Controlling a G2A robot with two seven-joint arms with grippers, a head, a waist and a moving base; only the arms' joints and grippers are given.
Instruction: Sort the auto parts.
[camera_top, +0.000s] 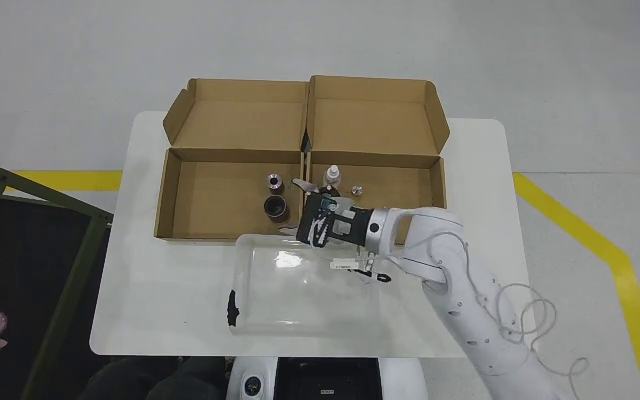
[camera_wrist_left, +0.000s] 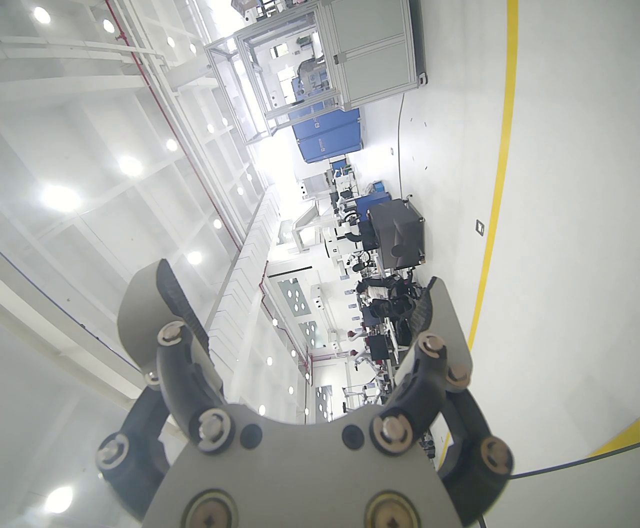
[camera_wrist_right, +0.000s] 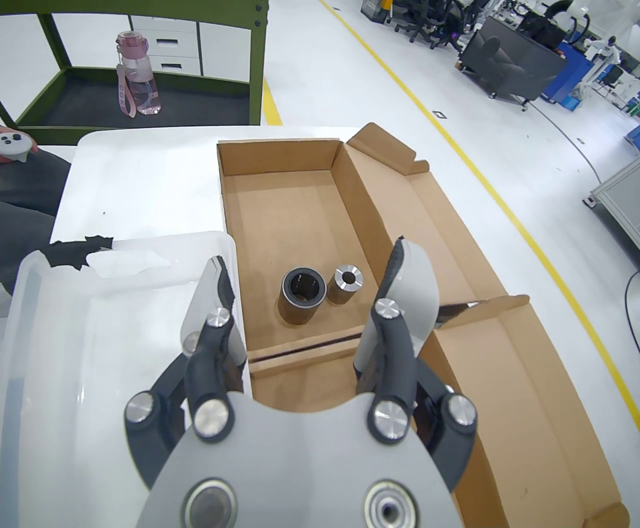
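Two open cardboard boxes stand side by side, the left box (camera_top: 215, 200) and the right box (camera_top: 405, 185). A black ring bushing (camera_wrist_right: 299, 295) (camera_top: 276, 207) and a small silver cylinder (camera_wrist_right: 346, 283) (camera_top: 272, 181) stand upright in the left box. A white-capped part and a metal piece (camera_top: 303, 185) lie in the right box. My right gripper (camera_wrist_right: 312, 275) (camera_top: 308, 222) hangs open and holds nothing, over the boxes' shared wall near their front edge, just short of the bushing. My left gripper (camera_wrist_left: 300, 300) is open and points up into the room.
A clear plastic bin (camera_top: 300, 290) (camera_wrist_right: 100, 310) sits on the white table (camera_top: 150, 290) in front of the boxes, with a black scrap (camera_top: 231, 307) at its left rim. Both box lids (camera_top: 370, 110) stand open at the back. A green shelf (camera_wrist_right: 150, 100) stands left of the table.
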